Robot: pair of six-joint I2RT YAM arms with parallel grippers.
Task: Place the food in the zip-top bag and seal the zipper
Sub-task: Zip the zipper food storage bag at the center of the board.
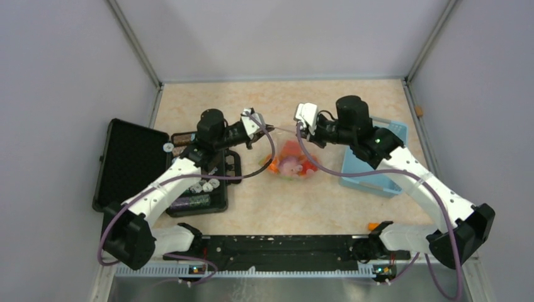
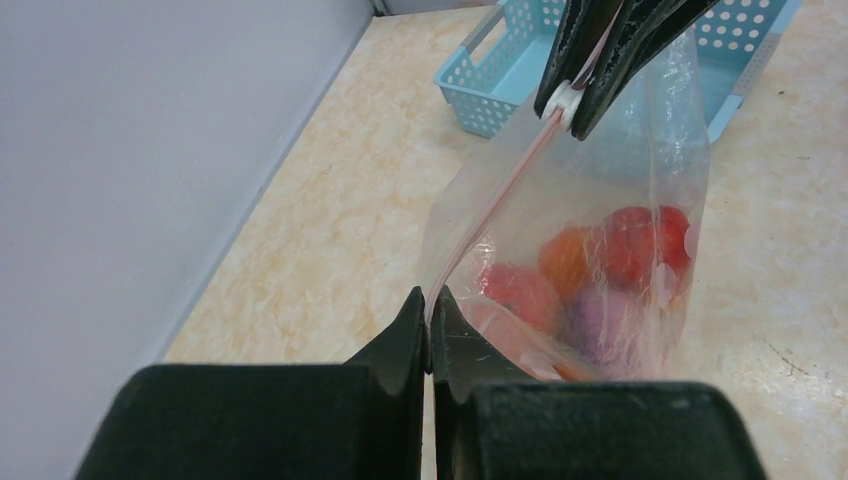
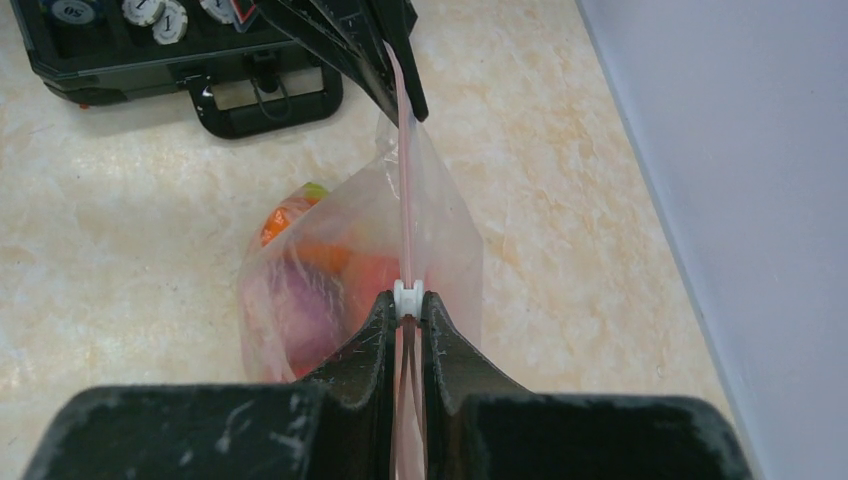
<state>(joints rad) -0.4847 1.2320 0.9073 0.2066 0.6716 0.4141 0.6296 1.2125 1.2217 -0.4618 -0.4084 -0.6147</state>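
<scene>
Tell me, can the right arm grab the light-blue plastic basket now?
Probably not: the basket lies close, but the right gripper is shut on the pink zipper of the clear bag.

On beige marbled table [image 1: 283, 207]: zip-top bag [image 1: 296, 150] of toy food [image 1: 291, 167]; open black case [image 1: 129, 162] to bag's left, light-blue basket [image 1: 368, 184] near its right.

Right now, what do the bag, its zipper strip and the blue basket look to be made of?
The bag looks like thin clear plastic film, glossy: it crinkles and the fruit shows through. The zipper strip looks like smooth pinkish plastic; its white slider is probably hard plastic. The basket looks like light-blue moulded plastic, likely rigid, with rows of holes.
</scene>
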